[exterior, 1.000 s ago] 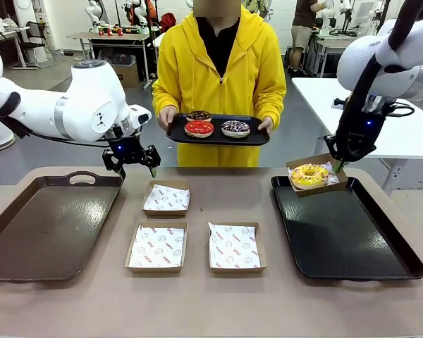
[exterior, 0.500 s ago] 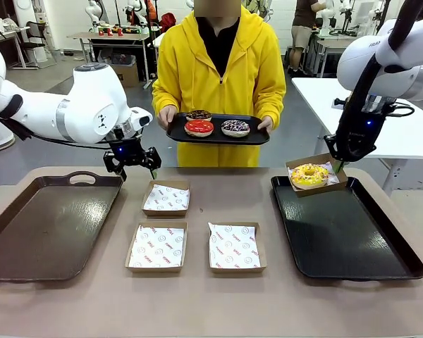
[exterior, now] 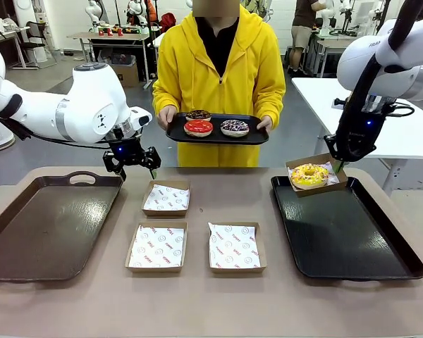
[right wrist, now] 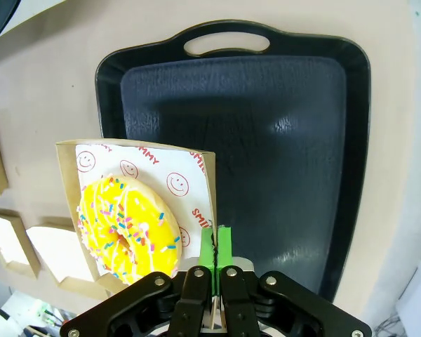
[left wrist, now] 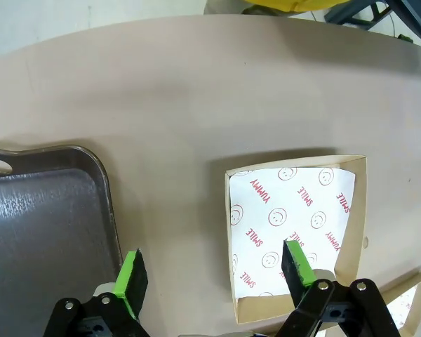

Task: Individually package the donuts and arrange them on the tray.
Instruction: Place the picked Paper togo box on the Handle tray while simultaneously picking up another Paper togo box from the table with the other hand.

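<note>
Honestly, not much has changed over the last second. Your left arm nudges a hair and settles, and the person's serving tray [exterior: 175,135] drifts a touch, that's it. Your right end effector [right wrist: 216,247] keeps its pads pressed together on the paper-lined edge of the cardboard box [exterior: 296,166] with the yellow donut [exterior: 309,174] in it. It's holding that box at the far left corner of the black tray [exterior: 352,243]. I can't tell if the box is actually resting on the tray or just above it.

So my read is that donut one is packaged but not set down and released yet.

Your left end effector [exterior: 132,163] is spread wide with nothing in it. It hangs over the bench [exterior: 211,303], just left of the far empty box [exterior: 166,198].

The yellow donut is a glossy ring with coloured sprinkles and sits flat on the printed paper. The red donut [exterior: 198,127], the sprinkled chocolate donut [exterior: 235,127] and the plain chocolate donut [exterior: 198,115] are on the serving tray the person holds at the far side. Two more empty boxes wait nearer you.
</note>
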You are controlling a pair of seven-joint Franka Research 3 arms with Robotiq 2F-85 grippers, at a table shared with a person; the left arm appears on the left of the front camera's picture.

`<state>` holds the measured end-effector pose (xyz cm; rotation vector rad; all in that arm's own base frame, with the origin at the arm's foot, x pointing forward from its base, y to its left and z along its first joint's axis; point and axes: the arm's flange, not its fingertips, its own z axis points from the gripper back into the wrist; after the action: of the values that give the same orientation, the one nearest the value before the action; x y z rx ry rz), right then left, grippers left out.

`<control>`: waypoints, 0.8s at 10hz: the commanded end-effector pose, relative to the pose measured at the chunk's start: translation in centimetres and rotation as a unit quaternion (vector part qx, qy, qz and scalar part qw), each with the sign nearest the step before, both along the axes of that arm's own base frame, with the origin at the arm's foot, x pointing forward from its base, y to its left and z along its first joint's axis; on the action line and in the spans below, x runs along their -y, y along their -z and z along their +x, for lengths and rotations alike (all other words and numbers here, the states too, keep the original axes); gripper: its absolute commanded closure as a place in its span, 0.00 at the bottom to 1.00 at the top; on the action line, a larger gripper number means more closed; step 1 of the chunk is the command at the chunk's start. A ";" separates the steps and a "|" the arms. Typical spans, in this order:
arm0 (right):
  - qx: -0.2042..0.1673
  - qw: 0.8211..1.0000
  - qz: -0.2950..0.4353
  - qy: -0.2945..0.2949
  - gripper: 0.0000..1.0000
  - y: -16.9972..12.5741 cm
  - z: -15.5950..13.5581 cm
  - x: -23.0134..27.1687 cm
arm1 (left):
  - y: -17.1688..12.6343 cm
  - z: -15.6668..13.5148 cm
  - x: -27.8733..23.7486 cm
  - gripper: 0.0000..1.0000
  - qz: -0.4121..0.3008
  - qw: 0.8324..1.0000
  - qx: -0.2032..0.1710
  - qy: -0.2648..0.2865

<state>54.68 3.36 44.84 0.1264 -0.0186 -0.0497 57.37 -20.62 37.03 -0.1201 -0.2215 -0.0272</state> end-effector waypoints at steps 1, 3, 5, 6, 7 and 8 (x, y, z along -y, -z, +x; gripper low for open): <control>0.000 1.000 0.000 0.000 0.99 0.0 0.0 0.0 | 0.0 0.0 0.0 0.00 0.000 1.000 0.000 0.000; -0.003 1.000 -0.007 -0.006 0.99 0.7 0.7 -0.6 | -0.2 -0.5 0.7 0.00 0.026 0.999 -0.026 -0.002; -0.001 1.000 -0.007 -0.011 0.99 1.3 1.1 -0.8 | 0.1 -0.6 1.9 0.00 0.052 0.997 -0.057 0.012; 0.002 1.000 -0.004 -0.014 0.99 1.7 1.4 -1.0 | 0.2 -0.5 2.4 0.00 0.053 0.996 -0.066 0.018; 0.003 1.000 -0.002 -0.012 0.99 2.0 1.8 -1.0 | 0.5 -0.1 2.8 0.00 0.055 0.996 -0.070 0.018; 0.005 1.000 -0.004 -0.013 0.99 2.3 2.2 -0.9 | 0.8 0.2 2.9 0.00 0.056 0.996 -0.068 0.018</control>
<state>55.93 4.23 42.57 0.1256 -0.0097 -0.0387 56.32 -22.99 36.31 -0.0472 -0.0733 -0.0889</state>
